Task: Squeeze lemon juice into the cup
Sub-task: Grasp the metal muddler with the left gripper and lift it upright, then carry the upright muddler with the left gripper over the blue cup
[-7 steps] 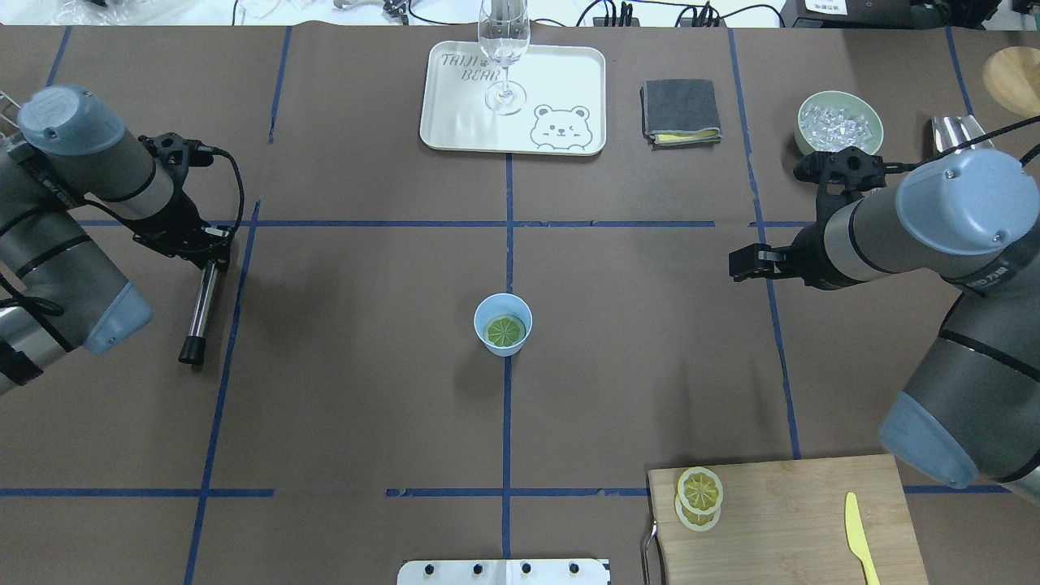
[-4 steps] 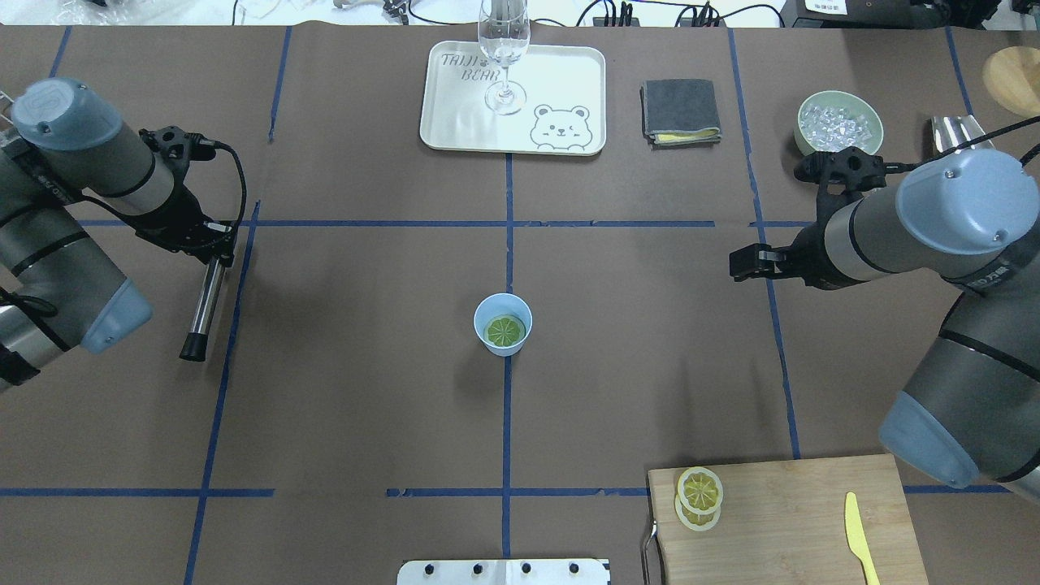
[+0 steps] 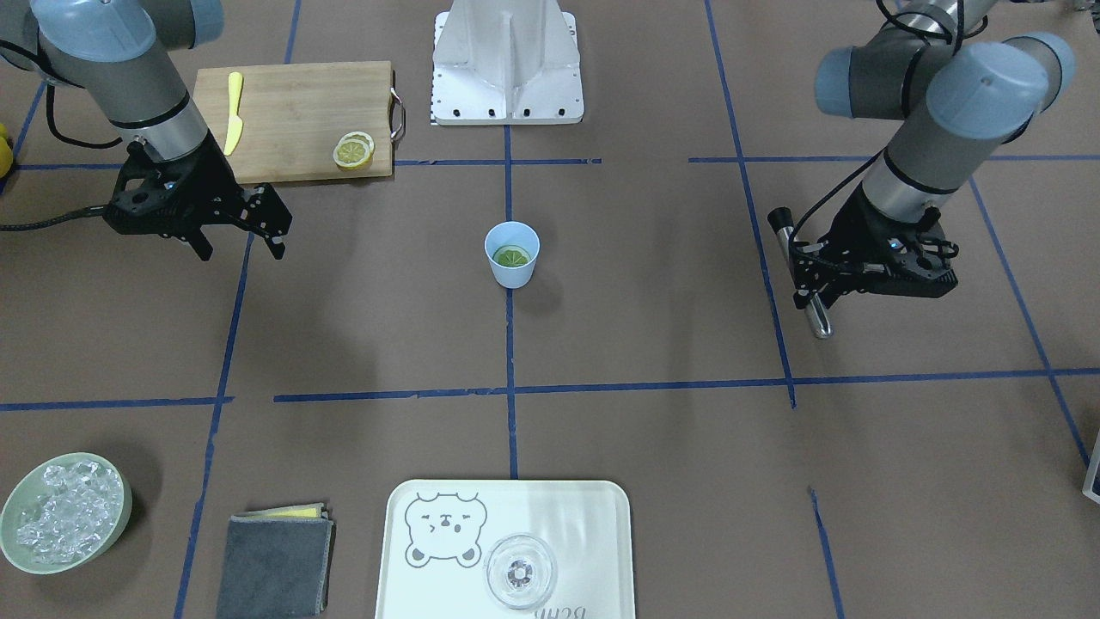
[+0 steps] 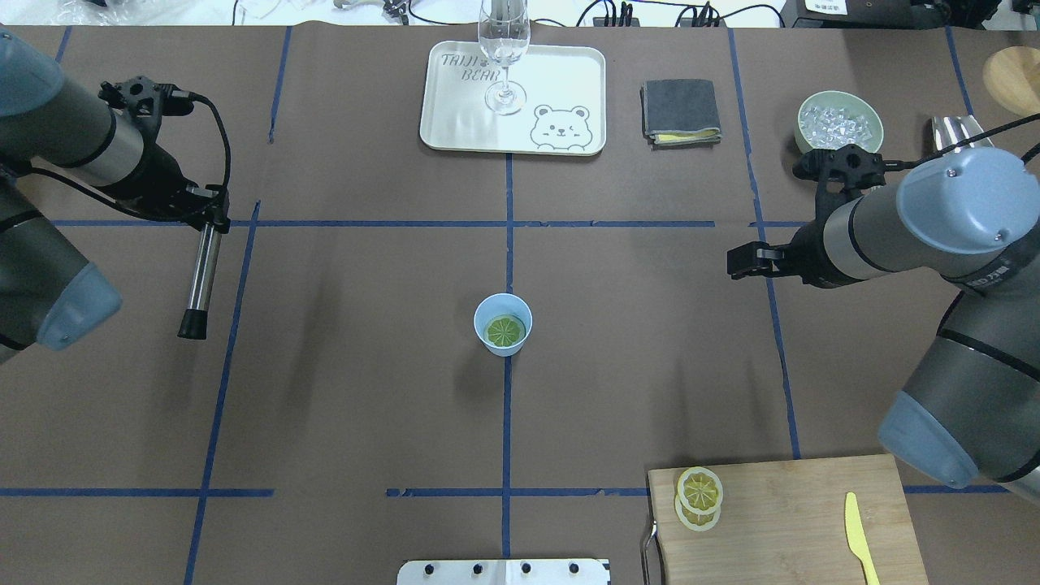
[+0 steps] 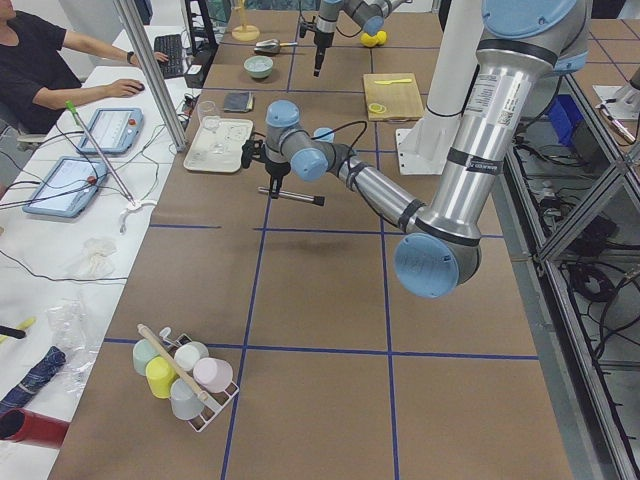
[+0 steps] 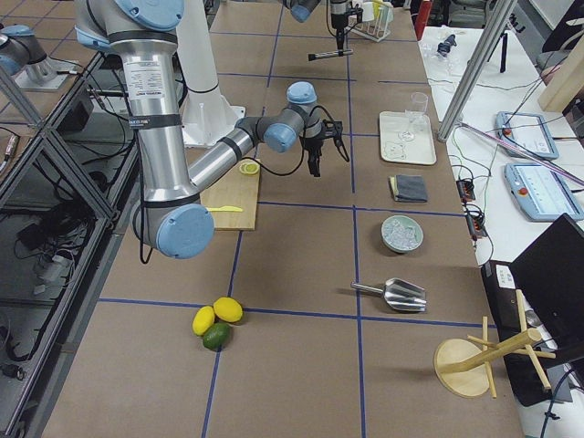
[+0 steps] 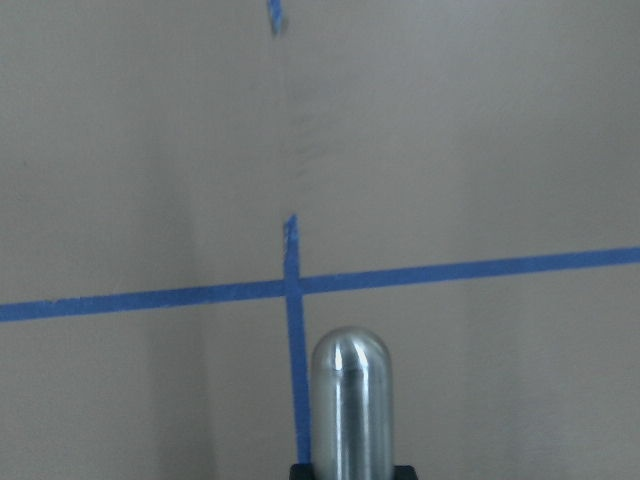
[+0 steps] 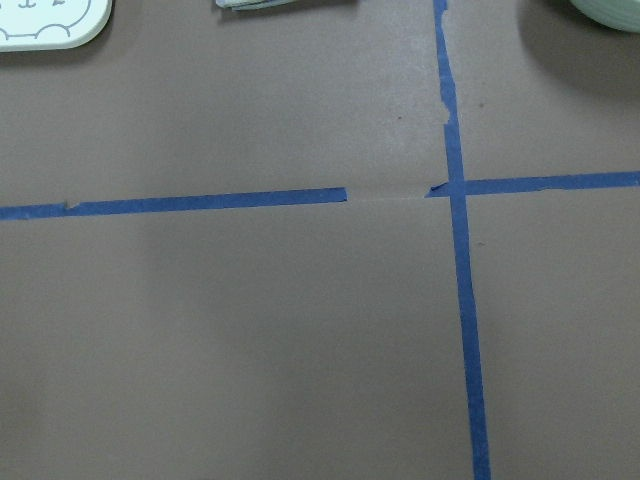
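The lemon slice (image 4: pixel 504 330) is lying flat, cut face up, at the bottom of the cup (image 4: pixel 486 307). It is round, so it is showing no long axis. The cup, smooth light blue plastic and tapered, is standing upright between the two grippers, well apart from both.

The left gripper (image 4: pixel 215 228) is clenching a metal rod (image 4: pixel 199 284), shiny and round, with a black end pointing toward the robot. The right gripper (image 3: pixel 241 249) is released, its fingers standing apart.

Near the right arm a wooden board (image 4: pixel 796 520) is carrying two more slices (image 4: pixel 699 497) and a yellow knife (image 4: pixel 857 536). Beyond the grippers are sitting a tray (image 4: pixel 561 73) with a glass (image 4: pixel 504 49), a folded cloth (image 4: pixel 680 110) and a bowl of ice (image 4: pixel 804 110).
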`<state>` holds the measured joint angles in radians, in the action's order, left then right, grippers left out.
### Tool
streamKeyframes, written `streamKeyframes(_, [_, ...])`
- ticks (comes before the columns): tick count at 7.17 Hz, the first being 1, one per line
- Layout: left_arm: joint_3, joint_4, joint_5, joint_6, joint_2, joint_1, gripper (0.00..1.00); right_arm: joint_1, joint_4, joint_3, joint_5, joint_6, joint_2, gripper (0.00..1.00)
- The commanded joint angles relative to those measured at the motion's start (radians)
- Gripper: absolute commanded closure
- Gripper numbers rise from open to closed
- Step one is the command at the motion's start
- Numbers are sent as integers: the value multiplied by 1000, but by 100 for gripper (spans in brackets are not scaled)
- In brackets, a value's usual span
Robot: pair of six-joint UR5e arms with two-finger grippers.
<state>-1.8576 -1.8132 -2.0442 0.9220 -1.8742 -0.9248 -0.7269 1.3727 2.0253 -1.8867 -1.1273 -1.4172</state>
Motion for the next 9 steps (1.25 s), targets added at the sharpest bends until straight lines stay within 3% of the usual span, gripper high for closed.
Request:
streamKeyframes(1, [-157,-41,173,89,0,87,100,0,0,12,3,-2,3,0])
streamKeyframes(2, [-179,-78,253,87,-19,131,100,0,-1,13,6,-2,1,0])
streamKeyframes(3, [-164,-144,275,89,-51,161,100,0,-1,15,6,-2,1,0])
streamKeyframes(4, [-151,-152,386,81,-103,240,100,0,-1,15,6,-2,1,0])
streamKeyframes(6, [-118,-350,496,80,-129,271,100,0,0,15,6,-2,3,0])
streamKeyframes(7, [-118,-392,651,80,-129,329,100,0,0,13,6,-2,3,0])
streamKeyframes(8, [-103,-467,873,81,-131,440,100,-3,0,13,6,0,3,0])
streamKeyframes(9, [-27,-623,953,78,-126,472,100,-8,0,13,3,0,1,0])
